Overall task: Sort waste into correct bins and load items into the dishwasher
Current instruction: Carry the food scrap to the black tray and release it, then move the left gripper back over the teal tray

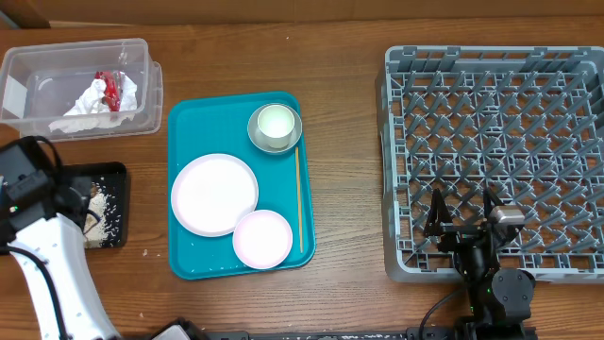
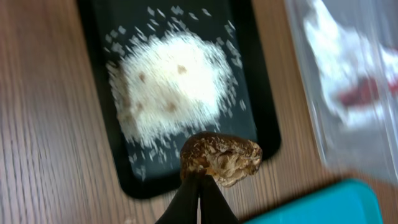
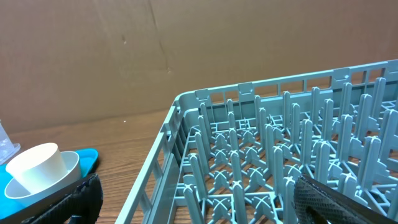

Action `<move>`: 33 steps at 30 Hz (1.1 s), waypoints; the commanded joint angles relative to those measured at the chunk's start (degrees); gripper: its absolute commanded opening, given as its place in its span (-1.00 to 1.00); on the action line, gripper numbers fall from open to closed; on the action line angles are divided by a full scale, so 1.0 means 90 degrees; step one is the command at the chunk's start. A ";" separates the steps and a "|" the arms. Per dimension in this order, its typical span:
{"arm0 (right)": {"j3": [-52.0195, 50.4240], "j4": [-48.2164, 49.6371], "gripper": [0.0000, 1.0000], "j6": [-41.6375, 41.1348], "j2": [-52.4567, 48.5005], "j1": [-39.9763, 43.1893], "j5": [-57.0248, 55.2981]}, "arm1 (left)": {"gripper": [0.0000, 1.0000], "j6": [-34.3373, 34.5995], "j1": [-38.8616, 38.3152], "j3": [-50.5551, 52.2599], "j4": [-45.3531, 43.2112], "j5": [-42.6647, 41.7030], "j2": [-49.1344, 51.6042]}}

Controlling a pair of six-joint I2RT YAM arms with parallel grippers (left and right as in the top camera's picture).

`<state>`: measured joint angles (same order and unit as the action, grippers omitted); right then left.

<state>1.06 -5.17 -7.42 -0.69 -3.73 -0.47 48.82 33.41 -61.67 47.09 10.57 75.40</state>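
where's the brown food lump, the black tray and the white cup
brown food lump (image 2: 222, 158), left wrist view, its middle
black tray (image 2: 266, 130), left wrist view, right rim
white cup (image 1: 276, 123), overhead view, its open top

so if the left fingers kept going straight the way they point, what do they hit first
Likely the black tray, near its edge beside the rice; the left fingers, shut on the brown lump, point down at it. Depth is unclear.

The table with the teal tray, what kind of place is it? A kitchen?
Probably a robot practice bench staged like kitchen clean-up, not a real kitchen: grey dish rack, plate on a teal tray, wooden table.
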 commanded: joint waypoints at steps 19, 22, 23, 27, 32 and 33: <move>-0.0066 0.0051 1.00 0.0041 0.0058 0.0029 -0.0085 | 1.00 -0.0554 0.0238 -0.0855 0.0423 -0.1406 0.0325; -0.0066 0.0051 1.00 0.0041 0.0058 0.0029 -0.0085 | 0.97 -0.1348 0.0223 -0.0928 0.0571 -0.3094 -0.0192; -0.0066 0.0051 0.99 0.0041 0.0058 0.0029 -0.0085 | 0.95 -0.1683 0.0192 -0.0928 0.0641 -0.3677 -0.0347; -0.0066 0.0051 1.00 0.0041 0.0058 0.0029 -0.0085 | 0.89 -0.2871 -0.0061 -0.0928 0.1389 -0.5340 -0.0724; -0.0066 0.0051 1.00 0.0041 0.0058 0.0029 -0.0085 | 1.00 -0.3164 -0.0809 -0.0901 0.2701 -0.4894 -0.0758; -0.0066 0.0051 1.00 0.0041 0.0058 0.0029 -0.0085 | 1.00 -0.3164 -0.0971 -0.0884 0.2837 -0.4677 -0.0729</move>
<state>1.06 -5.13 -7.40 -0.69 -3.73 -0.47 25.80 28.56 -69.69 69.93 -30.28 68.38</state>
